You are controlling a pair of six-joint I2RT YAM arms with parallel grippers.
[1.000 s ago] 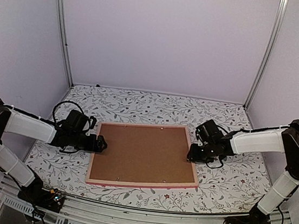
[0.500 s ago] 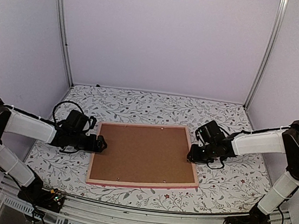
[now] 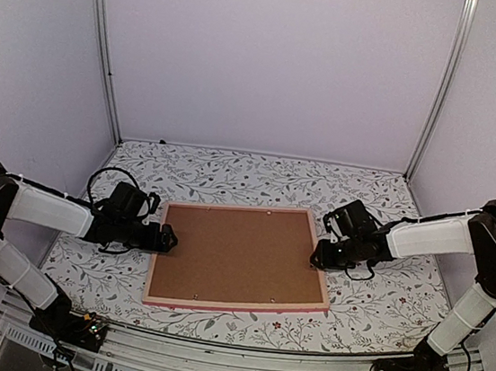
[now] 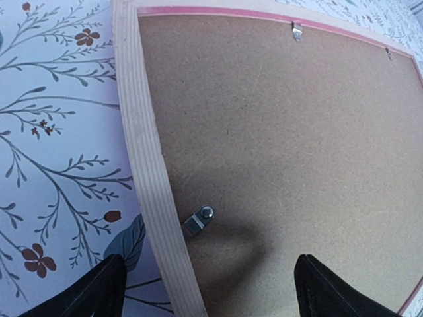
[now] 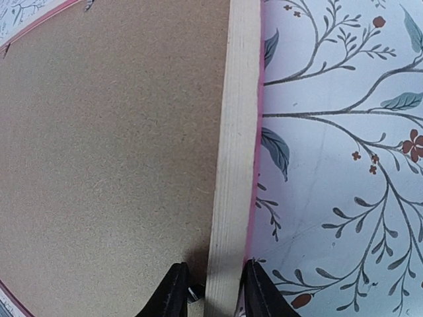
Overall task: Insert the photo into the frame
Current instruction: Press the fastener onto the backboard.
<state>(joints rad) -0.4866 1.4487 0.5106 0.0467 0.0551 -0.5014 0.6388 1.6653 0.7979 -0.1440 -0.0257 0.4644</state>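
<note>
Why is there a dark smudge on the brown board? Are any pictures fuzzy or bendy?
Left wrist view: that smudge is a soft shadow on the board, beside the metal clip, between the left fingers. Right wrist view: sharp, the frame shows its wood grain, with a little shadow by the right fingers. Top view: even light, but the metal poles look slanted.

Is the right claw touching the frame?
Cannot tell. In the right wrist view the right claw straddles one rail of the frame closely, but shadow hides any contact.
</note>
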